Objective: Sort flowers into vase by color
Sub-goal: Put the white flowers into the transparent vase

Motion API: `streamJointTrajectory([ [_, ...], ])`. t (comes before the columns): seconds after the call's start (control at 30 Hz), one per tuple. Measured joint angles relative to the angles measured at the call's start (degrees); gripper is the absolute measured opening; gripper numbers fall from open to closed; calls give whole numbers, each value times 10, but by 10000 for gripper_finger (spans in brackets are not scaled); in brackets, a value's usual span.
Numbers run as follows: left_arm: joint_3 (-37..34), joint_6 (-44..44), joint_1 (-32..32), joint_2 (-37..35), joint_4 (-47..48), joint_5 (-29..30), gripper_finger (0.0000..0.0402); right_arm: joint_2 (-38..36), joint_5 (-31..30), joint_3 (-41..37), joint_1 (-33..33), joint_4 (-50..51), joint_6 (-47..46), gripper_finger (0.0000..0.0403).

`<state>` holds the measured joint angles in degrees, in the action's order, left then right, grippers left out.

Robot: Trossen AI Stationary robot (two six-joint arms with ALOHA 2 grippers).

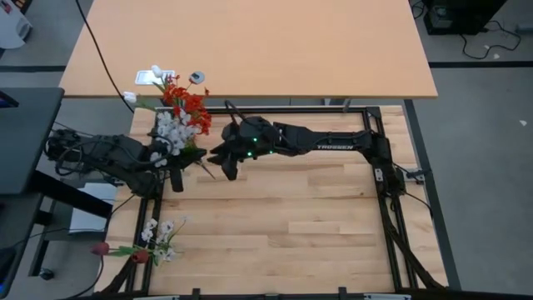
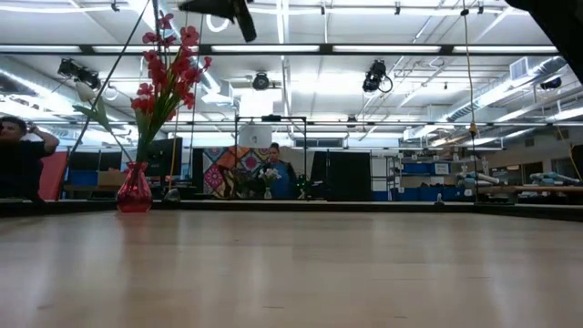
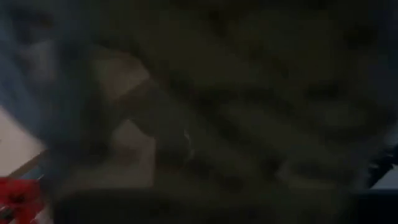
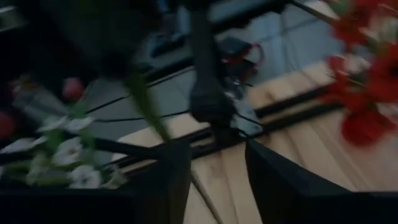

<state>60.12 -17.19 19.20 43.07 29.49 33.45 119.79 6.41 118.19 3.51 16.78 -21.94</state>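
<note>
A red vase (image 2: 134, 189) stands at the table's far left and holds red blossom stems (image 1: 188, 105), which also show in the low view (image 2: 168, 64). My left gripper (image 1: 166, 162) is beside the vase and is shut on a white-flowered stem (image 1: 172, 132), held up off the table. The stem's green stalk (image 1: 206, 169) slants toward my right gripper (image 1: 226, 169). My right gripper is open, its fingers (image 4: 283, 180) near the stalk (image 4: 146, 102). Whether they touch it I cannot tell. More white flowers (image 1: 160, 236) and maroon buds (image 1: 140, 257) lie at the near left. My left gripper holds the white-flowered stem just below its blooms (image 1: 176, 148), coming from the table's left. The gripper's own body hides the place of contact. The stem is lifted clear of the table, and its stalk end points toward my right gripper.
The black frame rails (image 1: 391, 192) run along the table's right and near edges. A light wooden table (image 1: 266, 50) stands beyond the far edge. People show in the room behind (image 2: 20, 159). The bare wooden top (image 1: 300, 225) stretches across the middle and right.
</note>
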Motion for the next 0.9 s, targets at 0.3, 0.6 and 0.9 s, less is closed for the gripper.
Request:
streamJointTrajectory([
  [0.3, 0, 50, 0, -92, 113, -138, 7, 0, -97, 0, -2, 67, -112, 178],
  [0.6, 0, 102, 0, -194, 181, -298, 7, 0, -184, 0, -20, 119, -188, 177],
  [0.9, -2, 110, 0, -224, 224, -500, 7, 0, -257, 0, -32, 226, -311, 177],
])
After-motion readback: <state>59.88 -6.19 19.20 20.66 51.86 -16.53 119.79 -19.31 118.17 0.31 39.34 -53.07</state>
